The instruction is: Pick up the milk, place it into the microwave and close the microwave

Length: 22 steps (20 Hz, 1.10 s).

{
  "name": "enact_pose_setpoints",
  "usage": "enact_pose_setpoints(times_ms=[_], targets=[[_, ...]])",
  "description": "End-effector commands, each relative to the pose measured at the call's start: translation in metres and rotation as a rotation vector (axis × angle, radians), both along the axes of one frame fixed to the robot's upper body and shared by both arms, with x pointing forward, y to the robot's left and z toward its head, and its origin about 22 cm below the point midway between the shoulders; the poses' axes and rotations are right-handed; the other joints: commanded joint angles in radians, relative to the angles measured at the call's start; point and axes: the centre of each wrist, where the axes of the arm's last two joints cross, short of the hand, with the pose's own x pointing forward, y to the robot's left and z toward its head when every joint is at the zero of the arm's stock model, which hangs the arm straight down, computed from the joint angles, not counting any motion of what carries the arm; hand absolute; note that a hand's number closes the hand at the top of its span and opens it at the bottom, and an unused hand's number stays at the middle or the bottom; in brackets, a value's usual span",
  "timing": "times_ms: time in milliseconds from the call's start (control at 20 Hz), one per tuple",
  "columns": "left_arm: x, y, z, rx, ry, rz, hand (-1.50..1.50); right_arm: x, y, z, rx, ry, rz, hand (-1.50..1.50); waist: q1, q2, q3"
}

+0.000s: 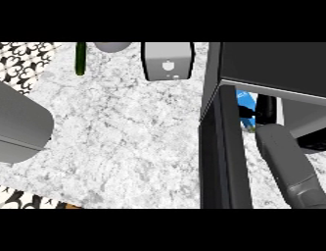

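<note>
Head view puts the task about midway. Nearest, the right forearm (290, 166) reaches past the open microwave door (220, 147). The right hand (265, 110) has its fingers (249, 112) curled across the blue milk (244, 99), which is at the mouth of the microwave (281, 66) and seemingly not yet released. Letting go, withdrawing and shutting the door remain. Farther off on the tabletop (122, 127) stand 1 grey box (168, 61) and 1 bowl (111, 46), contents unseen.

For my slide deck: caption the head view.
Right hand holds the blue milk at the open microwave's mouth, marble counter alongside.
</note>
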Motion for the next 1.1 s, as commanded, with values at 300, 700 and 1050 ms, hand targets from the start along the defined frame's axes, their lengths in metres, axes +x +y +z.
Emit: enact_pose_setpoints(times_ms=[300,700,1050], targets=[[0.002,-0.002,-0.006,-0.032,0.054,0.007,-1.5,0.07,0.036,0.105,0.067,0.017,0.115,-1.5,-0.062,-0.001,0.009],[0.007,-0.016,-0.008,-0.032,0.048,0.011,-1.5,0.069,0.017,0.097,0.046,0.08,0.198,-1.5,-0.112,-0.015,0.009],[0.017,-0.033,-0.029,-0.043,0.069,-0.155,-1.5,0.055,-0.017,0.073,0.197,0.129,0.343,-1.5,-0.146,-0.024,0.008]])
